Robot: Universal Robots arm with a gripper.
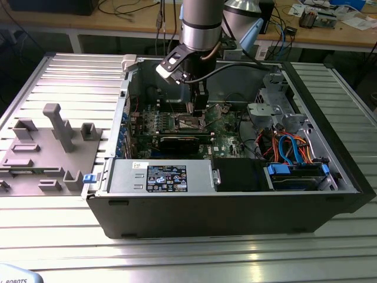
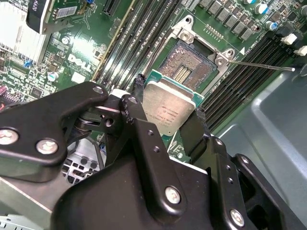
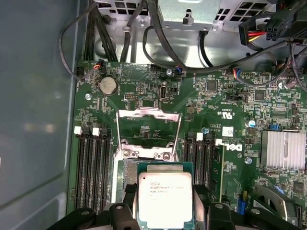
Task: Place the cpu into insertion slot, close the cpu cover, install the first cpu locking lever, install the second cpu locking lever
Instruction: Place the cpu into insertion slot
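- Black fingers (image 2: 134, 103) of the gripper (image 2: 168, 103) press on two opposite edges of the cpu (image 2: 165, 115); the jaws are only as wide as the chip.
- Its far edge overlaps the insertion slot (image 2: 187, 67); most of the dark recess lies bare. Whether they touch, I cannot tell.
- Beyond the slot, the cpu cover (image 3: 149, 113) stands open.
- One thin locking lever (image 2: 261, 65) reaches out over the memory slots (image 2: 249, 84), which run close along both sides of the socket.
- At the centre of the exterior view, the arm (image 1: 200, 23) reaches down into the computer case (image 1: 177, 218), whose walls are well apart from it.
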